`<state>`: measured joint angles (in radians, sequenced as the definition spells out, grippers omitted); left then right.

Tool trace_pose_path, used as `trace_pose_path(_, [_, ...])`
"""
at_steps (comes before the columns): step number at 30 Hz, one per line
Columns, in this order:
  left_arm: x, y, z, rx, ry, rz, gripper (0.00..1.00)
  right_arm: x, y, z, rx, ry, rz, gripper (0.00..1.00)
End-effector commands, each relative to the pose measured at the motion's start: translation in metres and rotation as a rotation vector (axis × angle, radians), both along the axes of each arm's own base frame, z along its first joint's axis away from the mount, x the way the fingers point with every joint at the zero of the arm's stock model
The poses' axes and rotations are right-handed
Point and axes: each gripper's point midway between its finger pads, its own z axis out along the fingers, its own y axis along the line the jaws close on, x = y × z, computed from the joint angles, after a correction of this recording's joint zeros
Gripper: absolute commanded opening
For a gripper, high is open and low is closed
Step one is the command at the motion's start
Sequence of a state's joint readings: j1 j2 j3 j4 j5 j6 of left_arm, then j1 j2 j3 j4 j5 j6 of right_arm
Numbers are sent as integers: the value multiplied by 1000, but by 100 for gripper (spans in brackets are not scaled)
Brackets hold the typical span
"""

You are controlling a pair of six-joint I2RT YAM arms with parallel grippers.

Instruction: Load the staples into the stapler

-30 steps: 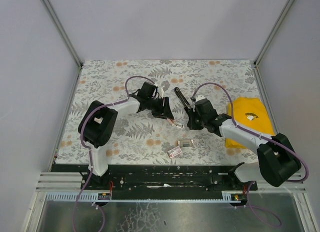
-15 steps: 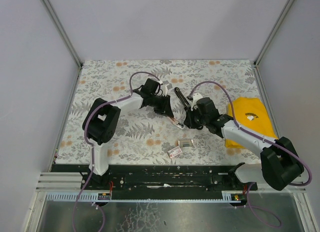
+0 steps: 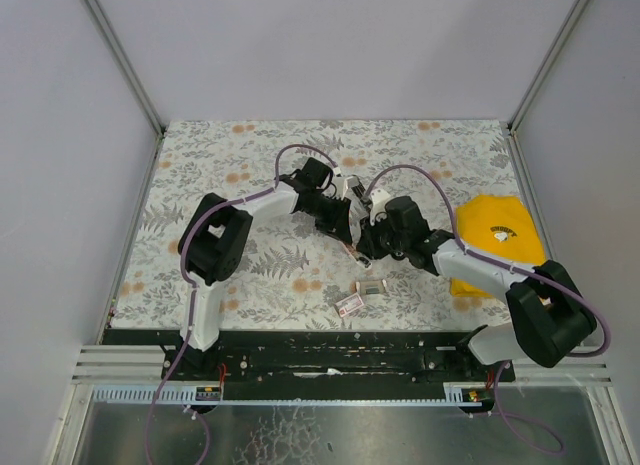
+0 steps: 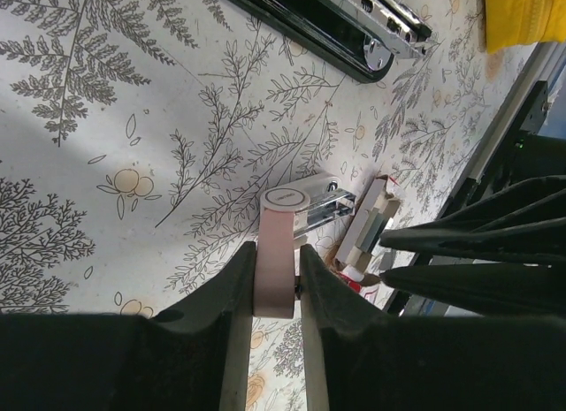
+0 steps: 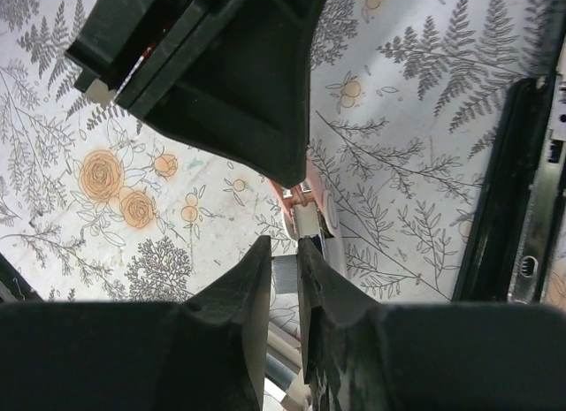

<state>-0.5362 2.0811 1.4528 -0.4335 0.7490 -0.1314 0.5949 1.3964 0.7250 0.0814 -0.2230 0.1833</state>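
Observation:
The black stapler (image 4: 327, 26) lies open on the flowered table, its chrome rail showing; it also shows in the right wrist view (image 5: 517, 208). My left gripper (image 4: 276, 252) is shut on a narrow pink piece (image 4: 281, 221) with a round white end, held just above the table. The piece's own metal rail is at its far end. My right gripper (image 5: 284, 247) faces it closely, shut on a grey strip of staples (image 5: 285, 274). In the top view the left gripper (image 3: 343, 228) and the right gripper (image 3: 362, 243) meet at the table's middle and hide most of the stapler.
Two small staple boxes (image 3: 371, 287) (image 3: 349, 305) lie near the front edge. A yellow cloth (image 3: 500, 240) lies at the right. The table (image 3: 200, 175) is walled by grey panels on three sides.
The left gripper has moved right and the right gripper left, so their tips now meet. Both arms now cover the stapler in the top view.

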Motion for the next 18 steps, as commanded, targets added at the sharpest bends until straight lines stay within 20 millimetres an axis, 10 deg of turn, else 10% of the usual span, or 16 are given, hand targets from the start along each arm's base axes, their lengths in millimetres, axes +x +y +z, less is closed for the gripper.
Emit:
trace_pose_path(1, [-14,1,-7,22,40,-45,0,2,13,1,3,-54,62,22])
trace_pose_path(18, [-14,0,-5,23,35,-47,0,1,6,-21,-95,-45,37,22])
